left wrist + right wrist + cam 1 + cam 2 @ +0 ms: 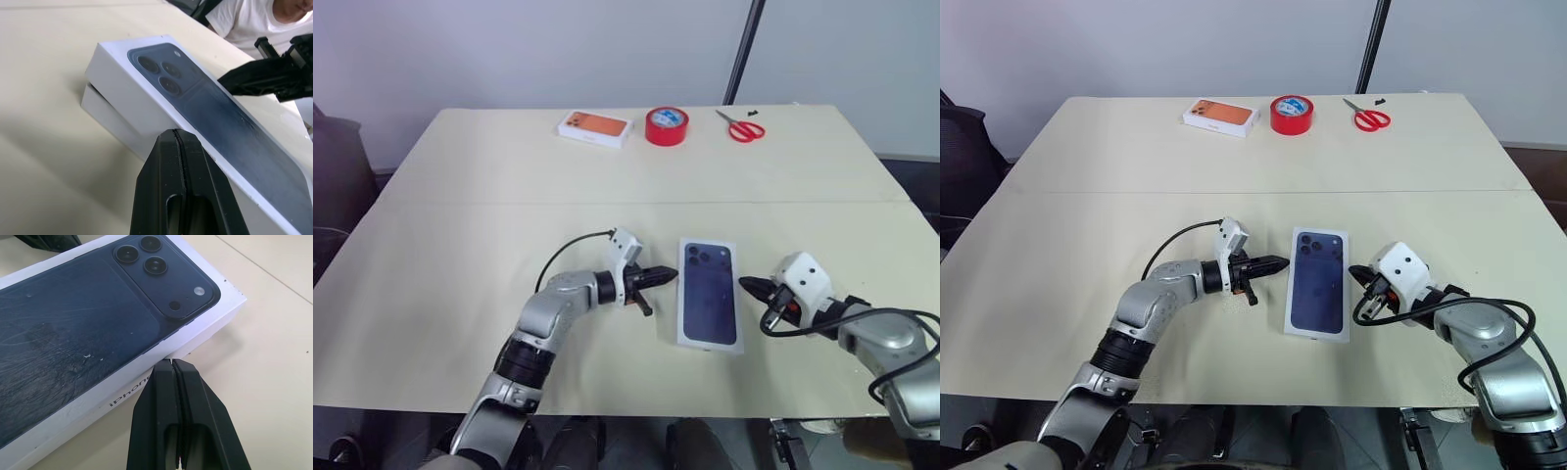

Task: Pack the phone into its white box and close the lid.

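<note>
Lid [710,295] sits on the box [110,115], not fully down at one end, mid-table [460,176]. We see left gripper [672,275] just beside its left edge, right gripper [745,284] beside its right edge, both fingers pressed together, holding nothing.

left gripper [180,139] shut, bottom centre | lid [205,112] not fully down on white box [105,110] | right gripper [230,81] upper right | worktop [44,147]

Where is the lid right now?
The lid sits on the white box at the table's near middle, not fully seated, between the shut left gripper and shut right gripper.
</note>
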